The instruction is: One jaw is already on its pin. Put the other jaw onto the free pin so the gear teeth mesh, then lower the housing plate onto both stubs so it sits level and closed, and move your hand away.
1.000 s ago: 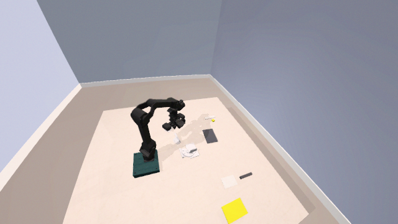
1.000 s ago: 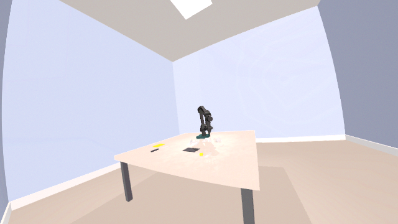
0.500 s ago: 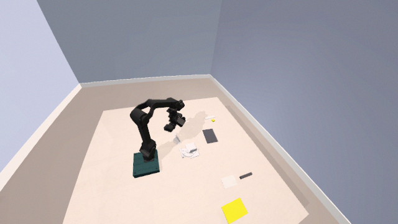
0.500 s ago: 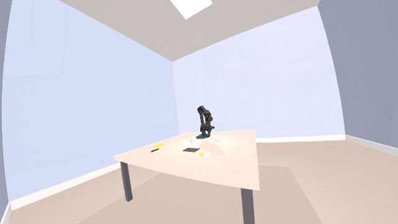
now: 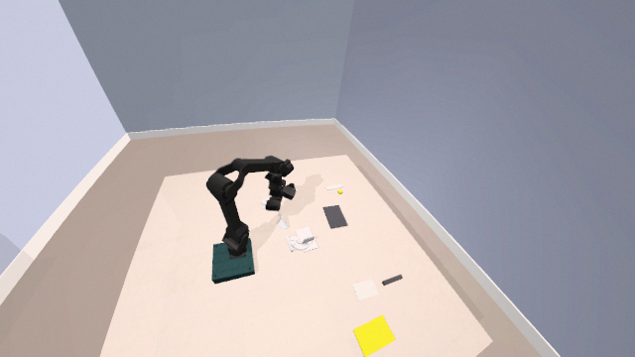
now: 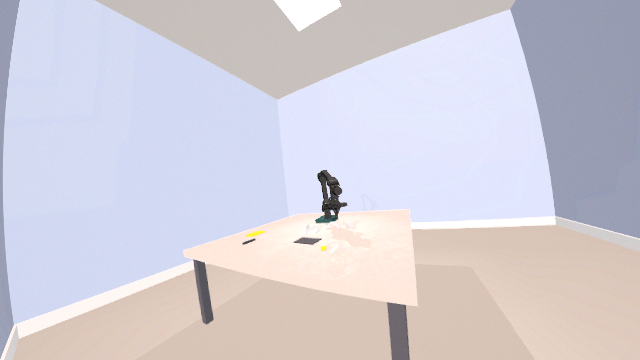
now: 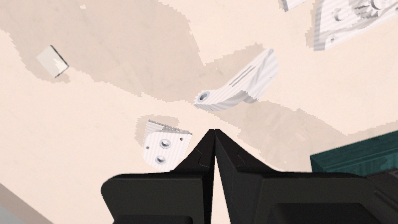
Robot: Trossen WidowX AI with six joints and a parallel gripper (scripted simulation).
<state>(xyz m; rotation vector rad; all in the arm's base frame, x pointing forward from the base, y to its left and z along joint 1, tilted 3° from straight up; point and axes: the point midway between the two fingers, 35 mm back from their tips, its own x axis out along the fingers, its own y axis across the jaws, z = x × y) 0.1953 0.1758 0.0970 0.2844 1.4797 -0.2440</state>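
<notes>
My gripper (image 7: 214,133) is shut, its fingertips meeting with nothing between them, above the table. A small white plate with holes (image 7: 166,146), which looks like the housing plate, lies tilted just left of the fingertips in the wrist view. The loose white jaw (image 7: 255,75) (image 5: 282,222) lies beyond the fingertips, its round hole toward them. The white base (image 7: 345,25) (image 5: 312,246) is cut off at the wrist view's top right corner. In the top view it carries white parts, one raised. The pins and the teeth are too small to make out.
The arm stands on a teal block (image 5: 233,265) (image 7: 357,156). A dark flat plate (image 5: 335,216) (image 6: 307,241), a yellow cube (image 5: 339,191) (image 6: 323,248), a white strip (image 5: 334,187), a pale square (image 5: 365,290), a dark bar (image 5: 392,280) and a yellow square (image 5: 374,335) lie around.
</notes>
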